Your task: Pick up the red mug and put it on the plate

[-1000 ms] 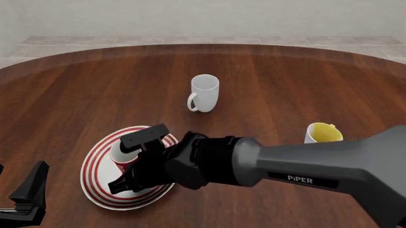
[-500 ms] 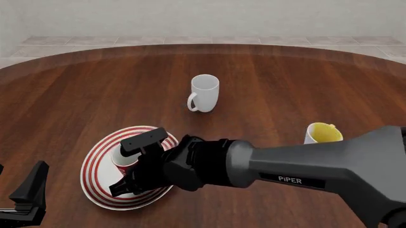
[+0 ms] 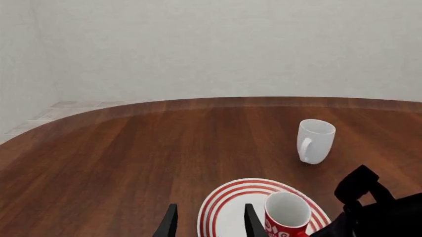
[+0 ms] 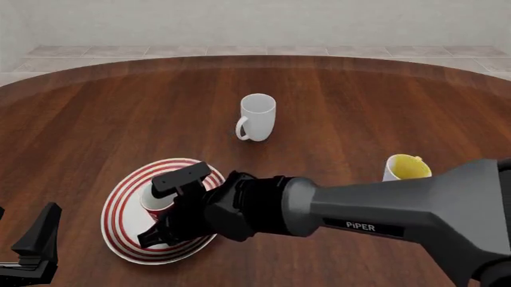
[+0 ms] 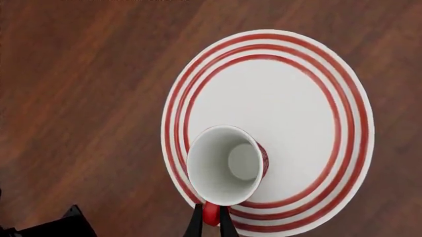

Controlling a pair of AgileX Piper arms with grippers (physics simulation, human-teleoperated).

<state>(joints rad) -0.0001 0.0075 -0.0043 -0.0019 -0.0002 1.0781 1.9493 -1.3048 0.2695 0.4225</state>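
Right gripper (image 4: 166,206) has dropped over the last second and barely moved in the last half; the red mug (image 5: 226,164) now sits upright low over the plate (image 5: 310,94), near its rim. Can't confirm contact with the plate. The fingers are pinched shut on the mug's handle, which lies between their tips in the right wrist view. Looks like placement is nearly done, release remaining. Left gripper (image 3: 207,222) idles apart beside the plate, fingers spread, empty, above the table (image 4: 383,107).
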